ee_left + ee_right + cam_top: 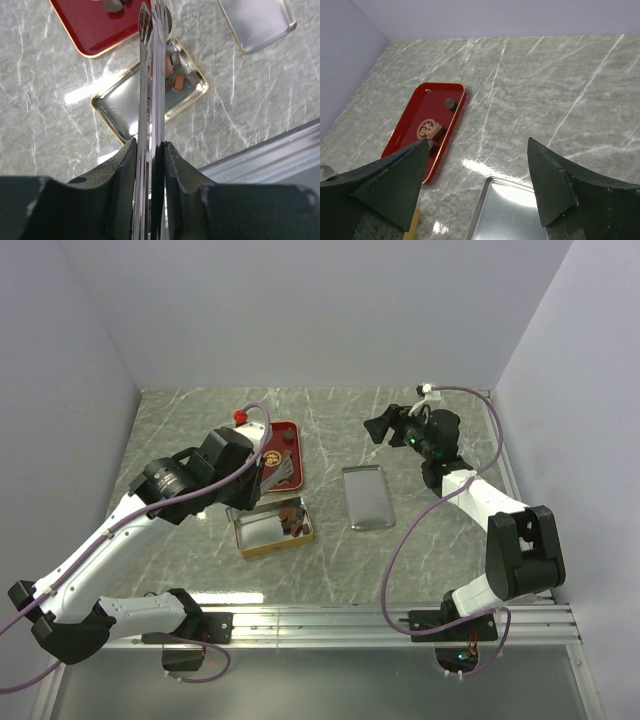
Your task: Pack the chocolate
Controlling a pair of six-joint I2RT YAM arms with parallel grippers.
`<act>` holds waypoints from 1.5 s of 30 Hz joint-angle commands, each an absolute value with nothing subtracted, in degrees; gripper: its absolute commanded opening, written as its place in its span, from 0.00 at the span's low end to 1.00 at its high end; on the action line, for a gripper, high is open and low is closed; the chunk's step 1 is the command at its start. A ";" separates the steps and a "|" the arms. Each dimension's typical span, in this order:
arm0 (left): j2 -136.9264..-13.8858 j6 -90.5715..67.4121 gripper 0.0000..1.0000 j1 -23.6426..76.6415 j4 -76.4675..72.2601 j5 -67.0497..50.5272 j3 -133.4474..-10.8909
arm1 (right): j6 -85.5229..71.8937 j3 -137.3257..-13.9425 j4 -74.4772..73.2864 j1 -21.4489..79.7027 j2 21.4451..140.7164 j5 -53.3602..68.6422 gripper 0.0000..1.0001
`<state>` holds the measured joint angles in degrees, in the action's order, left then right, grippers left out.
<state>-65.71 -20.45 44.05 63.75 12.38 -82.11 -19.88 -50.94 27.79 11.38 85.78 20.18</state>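
Several pieces of chocolate (175,80) lie at one end of the gold tin (120,107), which is also seen from above as the tin (262,532) with chocolate (292,518). More chocolate (450,103) rests on the red tray (415,137). My left gripper (151,145) is shut on a pair of metal tongs (152,75). Their tips reach over the red tray (95,30). I cannot tell whether a piece sits between the tips. From above, the left gripper (260,478) hangs between tray and tin. My right gripper (477,141) is open and holds nothing.
A silver lid (367,497) lies flat to the right of the tin, below the right gripper (383,427). The red tray (285,452) sits behind the tin. White walls close in the marble table on three sides. A metal rail runs along the near edge.
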 commanded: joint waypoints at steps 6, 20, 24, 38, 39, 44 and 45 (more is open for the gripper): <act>-64.60 -21.97 0.31 43.95 69.95 12.65 -85.08 | -19.25 -52.30 28.74 11.78 84.55 20.13 0.86; -65.30 -24.61 0.31 43.95 74.44 6.85 -83.24 | -18.98 -52.65 28.39 11.69 85.17 19.95 0.86; -65.48 -24.87 0.34 43.95 75.06 7.56 -82.62 | -18.98 -52.82 28.30 11.78 85.43 20.04 0.86; -65.74 -24.96 0.37 44.03 71.55 11.42 -83.06 | -18.98 -52.73 28.48 11.78 85.69 20.21 0.86; -65.57 -25.13 0.36 44.03 70.15 12.30 -82.71 | -18.98 -52.73 28.48 11.86 85.78 20.21 0.86; -66.26 -25.31 0.36 43.95 63.12 19.59 -78.14 | -18.98 -52.56 28.65 11.78 85.70 20.30 0.86; -66.53 -25.49 0.36 44.03 61.97 20.73 -77.61 | -18.90 -52.56 28.65 11.78 85.52 20.22 0.86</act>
<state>-66.28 -24.80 44.05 68.49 14.76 -79.05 -19.81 -50.96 27.73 11.38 85.78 20.18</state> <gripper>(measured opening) 0.369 0.860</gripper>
